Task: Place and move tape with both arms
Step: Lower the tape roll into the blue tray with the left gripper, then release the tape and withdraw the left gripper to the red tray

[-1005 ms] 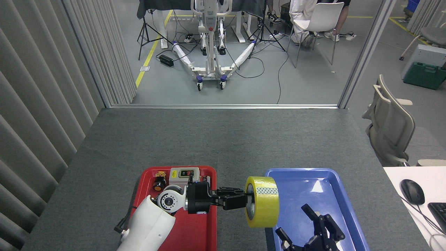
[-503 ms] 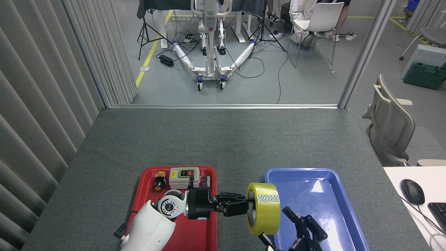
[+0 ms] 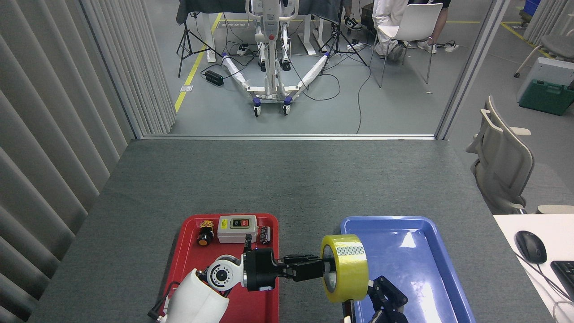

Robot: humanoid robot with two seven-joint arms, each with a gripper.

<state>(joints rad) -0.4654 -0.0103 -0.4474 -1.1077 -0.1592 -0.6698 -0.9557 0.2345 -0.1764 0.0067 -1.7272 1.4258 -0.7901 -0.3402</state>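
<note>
Low in the frame, between the red tray (image 3: pixel 179 269) and the blue tray (image 3: pixel 448 278), the tape (image 3: pixel 345 268) hangs in the air on edge, its core axis running left-right across the picture. The left gripper (image 3: pixel 314 269) reaches in from the left with its fingers closed on the roll's left rim and into the white core, so it carries the roll. The right gripper (image 3: pixel 385 300) sits just below and right of the roll, close under its lower right edge; it is seen dark and end-on, so I cannot tell how far its fingers are spread. A handover would turn on that closeness: the right face of the roll points toward it.

Against 1 second ago, the roll has drifted right and down over the blue tray's left edge, and the right gripper has slid left toward it.
</note>
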